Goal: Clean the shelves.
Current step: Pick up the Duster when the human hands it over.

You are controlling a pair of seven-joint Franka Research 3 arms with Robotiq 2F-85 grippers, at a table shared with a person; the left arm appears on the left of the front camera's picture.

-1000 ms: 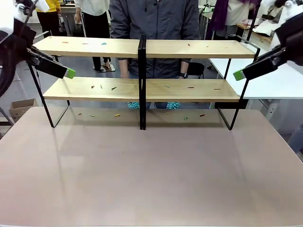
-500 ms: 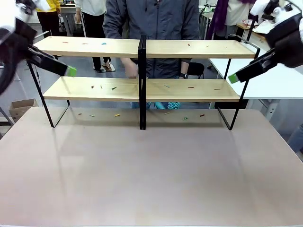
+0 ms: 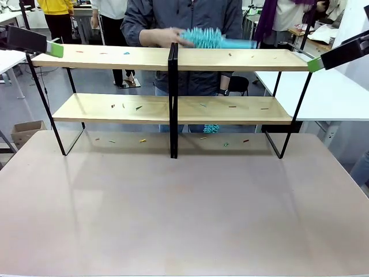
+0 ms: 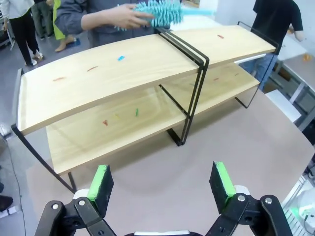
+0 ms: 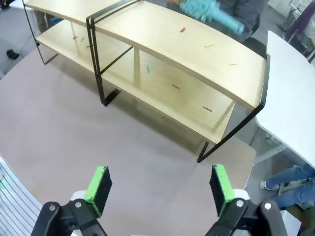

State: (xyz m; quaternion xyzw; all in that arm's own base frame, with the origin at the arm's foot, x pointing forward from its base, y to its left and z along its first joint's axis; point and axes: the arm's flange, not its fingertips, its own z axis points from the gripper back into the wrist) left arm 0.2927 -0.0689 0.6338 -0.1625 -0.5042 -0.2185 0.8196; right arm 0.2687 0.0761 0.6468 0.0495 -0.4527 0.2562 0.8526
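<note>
The shelves [image 3: 173, 109] stand at the far side of the table, two light-wood boards in a black frame, with small coloured scraps scattered on both boards. A person's hand [image 3: 158, 37] holds a teal duster [image 3: 210, 38] over the top board beside the central post. My left gripper [image 3: 56, 49] hovers high at the shelves' left end and my right gripper [image 3: 314, 64] high at their right end. Seen from the wrists, the left gripper [image 4: 161, 181] and the right gripper [image 5: 158, 189] both stand open and hold nothing, above the table in front of the shelves [image 4: 123, 69] [image 5: 197, 44].
A few coloured scraps [image 3: 142, 140] lie on the brown table [image 3: 184, 213] under the lower board. Another teal tuft [image 3: 211, 128] shows behind the lower board. A white table [image 3: 340, 98] adjoins on the right, and a cardboard box [image 3: 26, 131] sits on the floor at the left.
Both arms have risen and drawn outward, from lower-board height to top-board level. The person's hand has brought the teal duster up from behind the lower board to above the top board.
</note>
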